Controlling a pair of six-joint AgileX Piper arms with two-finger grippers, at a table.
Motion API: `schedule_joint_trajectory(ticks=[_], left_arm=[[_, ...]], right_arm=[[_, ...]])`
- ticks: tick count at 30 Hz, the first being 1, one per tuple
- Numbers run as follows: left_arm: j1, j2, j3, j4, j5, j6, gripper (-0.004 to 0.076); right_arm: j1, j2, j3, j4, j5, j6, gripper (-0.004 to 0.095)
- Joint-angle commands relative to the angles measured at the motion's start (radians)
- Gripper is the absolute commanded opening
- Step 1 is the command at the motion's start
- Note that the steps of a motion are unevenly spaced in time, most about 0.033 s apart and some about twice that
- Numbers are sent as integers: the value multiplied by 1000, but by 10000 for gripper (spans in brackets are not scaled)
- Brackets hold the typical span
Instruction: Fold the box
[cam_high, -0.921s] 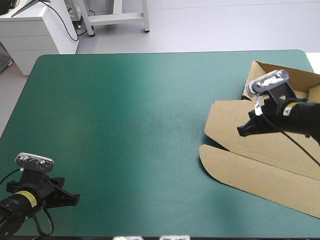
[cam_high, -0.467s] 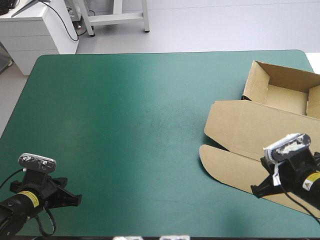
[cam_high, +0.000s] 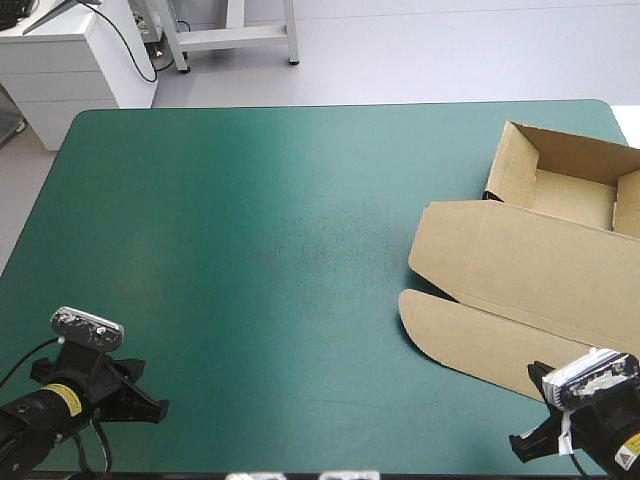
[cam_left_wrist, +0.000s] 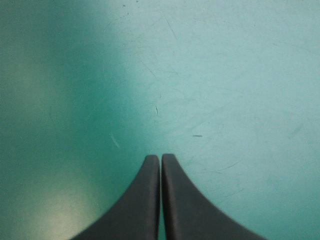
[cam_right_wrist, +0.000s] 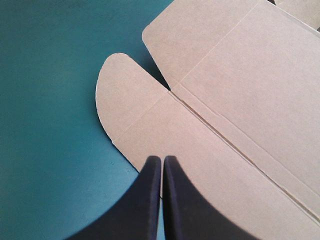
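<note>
The surface (cam_high: 250, 250) fills most of the high view, its teal-green cover (cam_left_wrist: 225, 75) bare across the middle and the whole 9 o'clock half, marked only by fine scratches in the left wrist view.

The brown box (cam_high: 540, 270) lies at the surface's 3 o'clock side, running from about 2 o'clock down toward 5 o'clock. Its far part is an open tray (cam_high: 565, 190) with walls raised. From the tray the lid (cam_high: 530, 260) lies flat on the cover, reaching toward 6 o'clock. It ends in a long flap (cam_high: 470, 345) with a rounded corner that points to 9 o'clock. In the right wrist view the creases between lid and flap show plainly.

The right gripper (cam_high: 522, 445) sits at the surface's 5 o'clock corner, just beside the flap's near edge. Its black fingers are pressed together into one point and grasp nothing. In its own view the right gripper's (cam_right_wrist: 162, 159) tip overlaps the flap's edge.

The left gripper (cam_high: 152, 408) is at 7 o'clock, well apart from the box. In its own view the left gripper (cam_left_wrist: 160, 157) is likewise closed tight and empty over bare cover.
</note>
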Motion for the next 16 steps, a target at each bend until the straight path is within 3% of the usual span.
schedule_joint_trajectory(ticks=[1,16], left_arm=[[-3,2,-13,-37,-54,5,-8],[-3,-109,147,-87,-173,12,-8]], right_arm=[[0,-15,8,14,-73,-8,-2],[0,-15,58,11,-66,-8,-2]])
